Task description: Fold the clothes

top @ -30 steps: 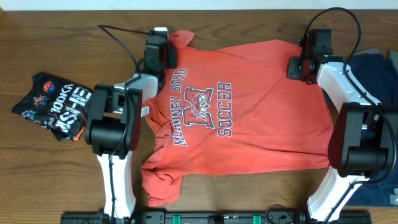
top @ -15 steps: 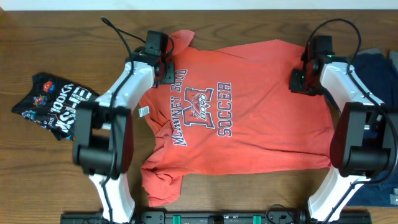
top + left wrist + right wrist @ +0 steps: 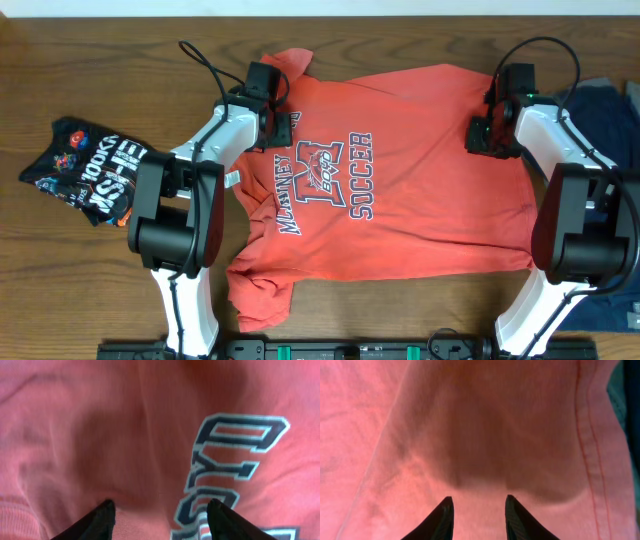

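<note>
Fingers [image 3: 102,520] of the left gripper [image 3: 160,522] stand well apart, with bare coral cloth showing between them and nothing clamped. They hang low over the coral-red T-shirt [image 3: 420,200], just beside the navy-and-white lettering [image 3: 235,440]. The right gripper [image 3: 479,517] has its fingers [image 3: 442,520] apart too, though by a narrower gap. It sits low over a plain stretch of the same shirt, with a stitched seam [image 3: 585,435] running off to one side. I cannot tell whether either pair of tips touches the fabric. From overhead, the shirt lies spread chest-up across the middle of the wooden table [image 3: 100,60], turned sideways. Its collar end and both short sleeves point toward the left arm's side and its hem toward the right arm's side. The left gripper is over the shoulder area by the far sleeve, and the right gripper is over the far corner at the hem end. A black printed garment [image 3: 85,170] lies crumpled on the table outside the left arm, apart from the shirt. A navy garment [image 3: 600,110] lies at the table's right edge, partly hidden behind the right arm.
</note>
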Tool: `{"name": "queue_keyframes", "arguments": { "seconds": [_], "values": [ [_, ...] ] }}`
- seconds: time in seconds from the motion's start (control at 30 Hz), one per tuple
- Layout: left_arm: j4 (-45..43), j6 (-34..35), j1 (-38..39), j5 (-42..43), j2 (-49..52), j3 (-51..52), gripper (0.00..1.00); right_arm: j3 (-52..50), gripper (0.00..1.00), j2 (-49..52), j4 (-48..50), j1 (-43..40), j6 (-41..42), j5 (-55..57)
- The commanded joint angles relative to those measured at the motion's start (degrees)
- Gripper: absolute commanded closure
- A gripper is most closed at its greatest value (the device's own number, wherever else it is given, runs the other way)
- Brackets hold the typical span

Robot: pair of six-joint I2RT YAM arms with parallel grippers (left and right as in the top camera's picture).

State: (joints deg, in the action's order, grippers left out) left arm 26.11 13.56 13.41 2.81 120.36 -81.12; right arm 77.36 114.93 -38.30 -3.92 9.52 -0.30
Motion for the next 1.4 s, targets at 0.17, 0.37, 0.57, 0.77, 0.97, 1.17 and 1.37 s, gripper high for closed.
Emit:
{"name": "queue_keyframes", "arguments": {
  "seconds": [0.17,0.37,0.57,0.77,0.97,1.17,1.37],
  "values": [
    [-9.1,0.5,-3.0,0.6,7.2,0.8,0.39,-3.2,0.68,3.6,8.5,-0.1,-0.8,-0.4],
    [-19.9,0.5,-6.0,0.6,9.0,0.8,0.38,-3.2,0.67,10.3,21.0,0.6,-0.8,-0.7],
    [-26.3,0.5,-7.9,0.6,9.1,0.7,0.38,-3.2,0.64,13.0,29.9,0.9,-0.3,-0.6],
    [-23.2,-0.7,-8.3,1.0,8.0,-1.3,0.38,-0.2,0.54,11.6,26.0,0.9,-0.3,-0.8],
    [-10.2,-1.0,-8.4,1.0,-2.7,-1.6,0.17,1.4,0.40,2.3,15.5,0.5,-0.3,-0.6],
    [10.8,-1.0,-8.4,1.1,-16.6,-1.6,0.02,1.4,0.01,-11.1,0.9,0.3,-0.3,-0.9],
    [34.4,3.3,-8.4,1.0,-21.6,-1.4,0.02,1.0,0.01,-18.1,-18.6,-0.8,12.1,2.2]
  ]
}}
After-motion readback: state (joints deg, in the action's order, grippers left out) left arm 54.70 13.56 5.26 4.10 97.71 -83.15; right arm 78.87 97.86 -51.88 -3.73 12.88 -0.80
